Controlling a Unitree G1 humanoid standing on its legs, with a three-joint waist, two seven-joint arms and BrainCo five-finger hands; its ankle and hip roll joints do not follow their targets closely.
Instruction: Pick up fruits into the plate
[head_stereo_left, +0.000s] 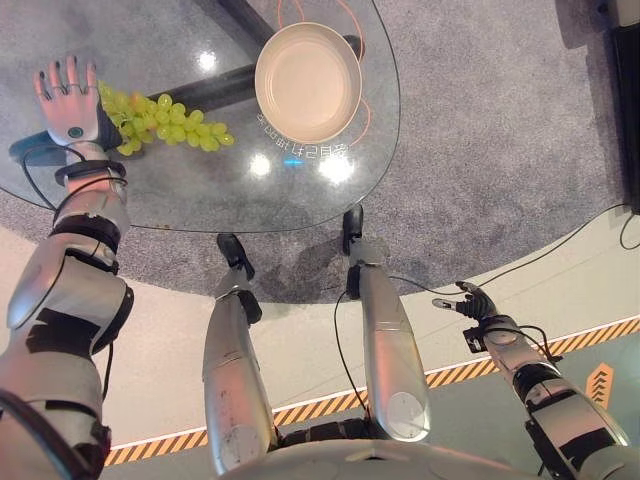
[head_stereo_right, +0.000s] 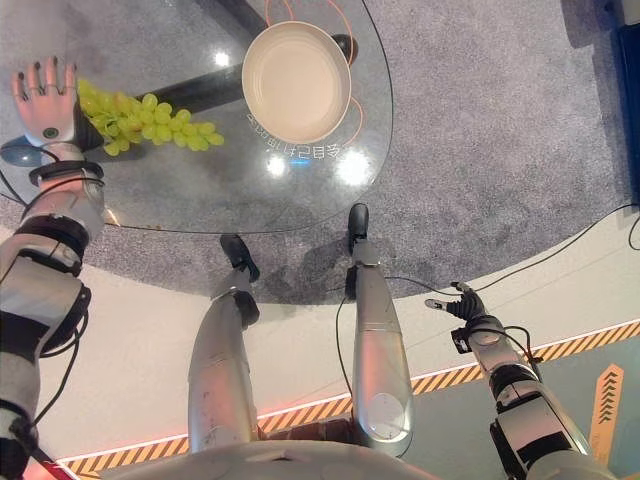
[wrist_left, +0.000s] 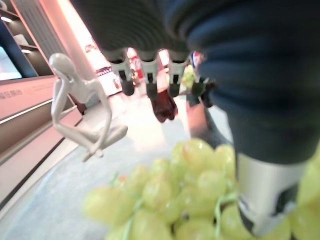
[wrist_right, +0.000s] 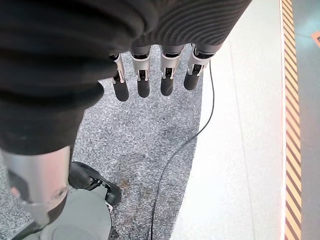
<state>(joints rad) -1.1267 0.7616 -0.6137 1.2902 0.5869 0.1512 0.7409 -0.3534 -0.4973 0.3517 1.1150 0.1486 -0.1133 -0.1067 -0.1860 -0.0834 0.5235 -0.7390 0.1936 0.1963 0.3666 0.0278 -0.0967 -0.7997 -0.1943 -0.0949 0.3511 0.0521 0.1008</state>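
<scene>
A bunch of green grapes (head_stereo_left: 165, 122) lies on the round glass table (head_stereo_left: 180, 190), to the left of an empty cream plate (head_stereo_left: 307, 80). My left hand (head_stereo_left: 68, 100) moves above the table at the grapes' left end, fingers straight and spread, thumb side against the fruit. The left wrist view has the grapes (wrist_left: 170, 200) right under the hand (wrist_left: 150, 80), with the thumb (wrist_left: 265, 190) among them. My right hand (head_stereo_left: 470, 303) hangs low beside the table with relaxed fingers (wrist_right: 145, 80) and holds nothing.
The table's near edge (head_stereo_left: 270, 228) curves just ahead of me. Grey carpet (head_stereo_left: 480, 140) lies beneath and to the right. A striped floor marking (head_stereo_left: 580, 338) runs at the lower right. A white figure statue (wrist_left: 80, 110) stands beyond the table.
</scene>
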